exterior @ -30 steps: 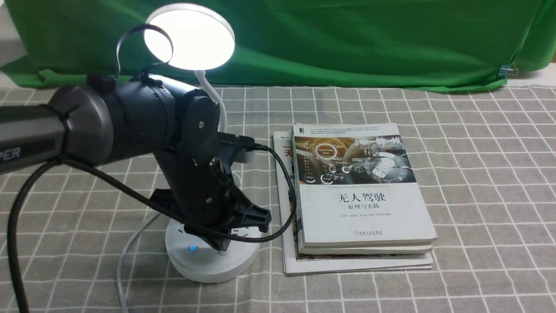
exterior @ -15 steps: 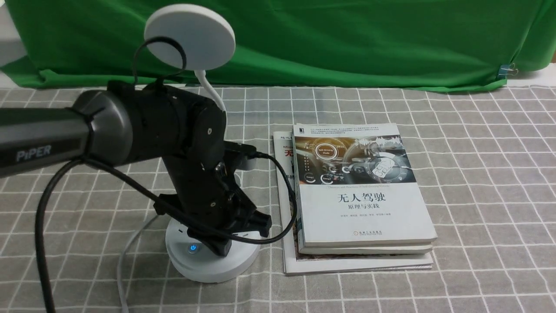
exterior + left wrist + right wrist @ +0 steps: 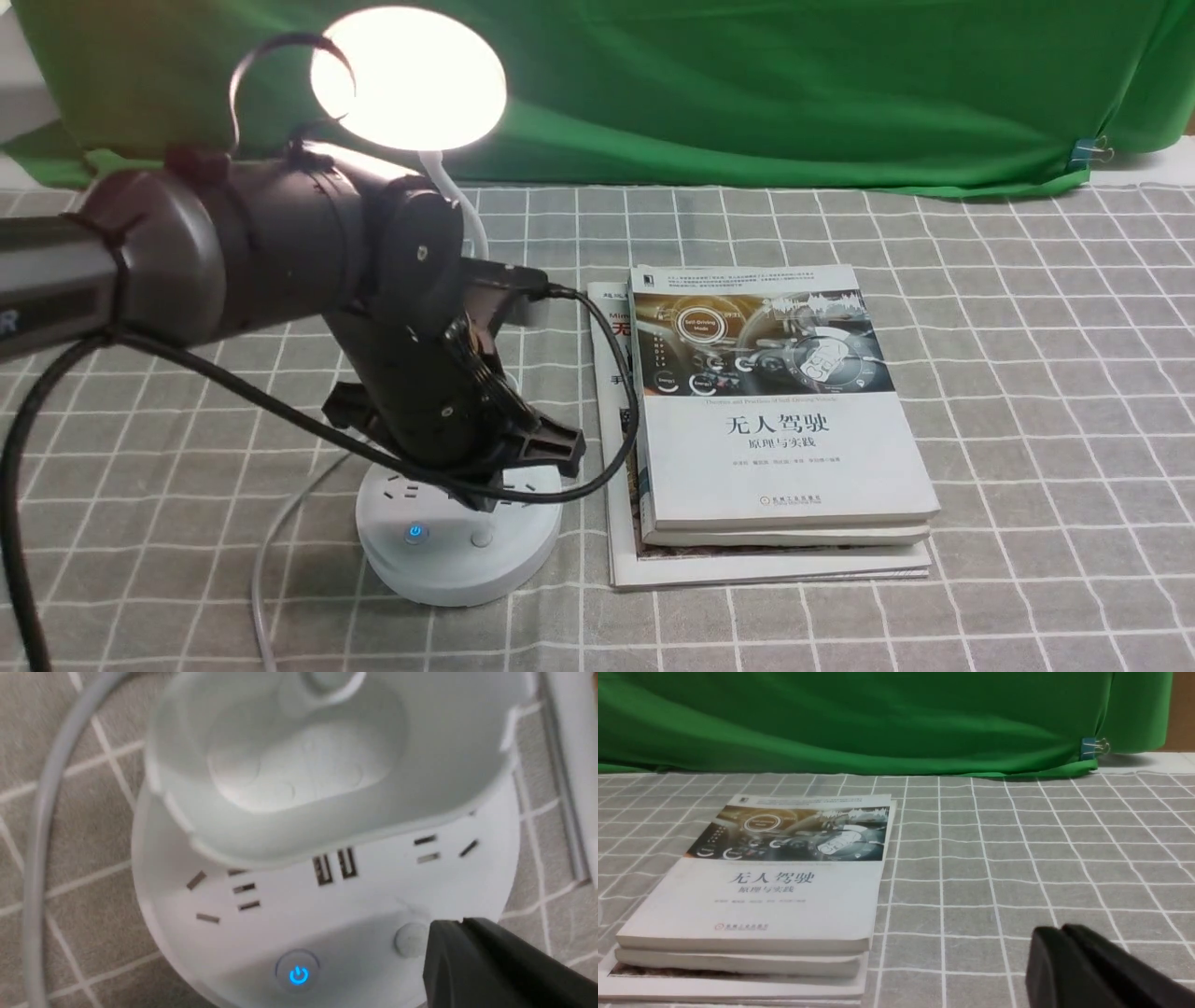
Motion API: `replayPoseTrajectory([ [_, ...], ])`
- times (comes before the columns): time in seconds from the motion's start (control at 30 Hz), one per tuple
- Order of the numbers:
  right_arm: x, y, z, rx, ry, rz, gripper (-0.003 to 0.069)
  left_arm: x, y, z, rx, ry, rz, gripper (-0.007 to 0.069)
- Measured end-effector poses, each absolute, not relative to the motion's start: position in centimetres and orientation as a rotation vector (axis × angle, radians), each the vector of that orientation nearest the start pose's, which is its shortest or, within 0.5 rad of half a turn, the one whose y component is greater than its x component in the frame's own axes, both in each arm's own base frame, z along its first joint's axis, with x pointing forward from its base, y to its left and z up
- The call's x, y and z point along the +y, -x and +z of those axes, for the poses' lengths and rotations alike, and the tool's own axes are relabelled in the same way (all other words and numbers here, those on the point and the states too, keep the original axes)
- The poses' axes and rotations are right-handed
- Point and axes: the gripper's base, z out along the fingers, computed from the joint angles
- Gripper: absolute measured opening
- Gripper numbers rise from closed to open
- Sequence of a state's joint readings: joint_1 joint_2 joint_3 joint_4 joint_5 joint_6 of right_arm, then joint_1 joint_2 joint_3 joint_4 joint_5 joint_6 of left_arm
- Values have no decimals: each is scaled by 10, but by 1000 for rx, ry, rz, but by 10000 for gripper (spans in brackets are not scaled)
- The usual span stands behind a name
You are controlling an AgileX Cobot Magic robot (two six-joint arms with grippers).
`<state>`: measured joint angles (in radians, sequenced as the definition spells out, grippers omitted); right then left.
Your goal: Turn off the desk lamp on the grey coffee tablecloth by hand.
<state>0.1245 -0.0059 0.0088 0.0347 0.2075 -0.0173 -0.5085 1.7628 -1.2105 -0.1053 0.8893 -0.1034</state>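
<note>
The desk lamp stands on the grey coffee tablecloth at the left. Its disc head glows with warm light. Its round base carries a blue-lit power button and a plain round button. My left gripper is shut and hangs just above the base, over the plain button. In the left wrist view its tip sits beside the plain button, with the cup holder beyond. My right gripper is shut over bare cloth.
A stack of books lies right of the lamp base, close to it. The lamp's grey cord runs off the base toward the front edge. A green cloth hangs along the back.
The lamp shone white a second ago, was dark half a second ago with my left gripper down on the base, and now glows warm. The left gripper has lifted slightly.
</note>
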Motion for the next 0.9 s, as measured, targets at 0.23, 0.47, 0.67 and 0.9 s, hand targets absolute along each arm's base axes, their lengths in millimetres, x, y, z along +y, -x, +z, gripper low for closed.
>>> replayPoseTrajectory([
  [0.23,8,-55,192,1692,97,112,36,-179,-303,184,2990,-528,-197,-7],
  [0.47,8,-55,192,1692,97,112,36,-178,-303,185,2993,-538,-191,-6],
  [0.67,8,-55,192,1692,97,112,36,-175,-297,203,2953,-541,-202,-4],
  [0.9,8,-55,192,1692,97,112,36,-166,-277,239,2859,-539,-239,-4],
])
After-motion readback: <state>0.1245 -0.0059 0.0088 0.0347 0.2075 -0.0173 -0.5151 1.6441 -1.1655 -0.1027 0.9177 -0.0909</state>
